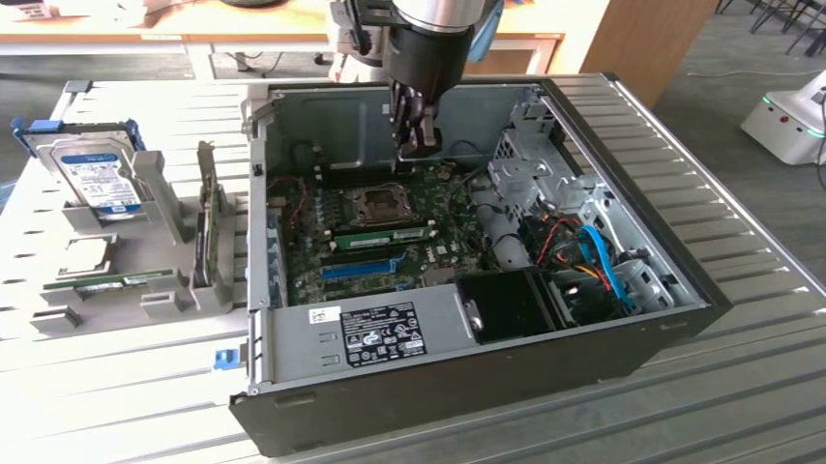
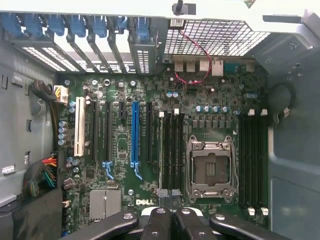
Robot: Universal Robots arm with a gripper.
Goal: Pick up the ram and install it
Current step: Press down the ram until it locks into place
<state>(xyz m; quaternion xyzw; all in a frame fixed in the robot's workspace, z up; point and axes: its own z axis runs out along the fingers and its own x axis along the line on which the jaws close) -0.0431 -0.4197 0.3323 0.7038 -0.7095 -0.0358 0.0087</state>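
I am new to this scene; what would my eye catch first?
First, the open computer case with its green motherboard lying bare. Next, the gripper, shut, hanging inside the case above the board, near the empty processor socket. Beside the case, at the exterior view's left, a hard drive stands in a grey holder.

The end effector [image 1: 421, 145] hangs inside the computer case [image 1: 671, 319] (above the motherboard [image 1: 387, 242]).

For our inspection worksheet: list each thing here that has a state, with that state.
Computer case: side open.
Gripper: jaws shut, inside case.
Ram: seated in motherboard slot.
CPU socket: no cooler fitted.
Spare stick: on edge in holder.
Hard drive: standing in holder.
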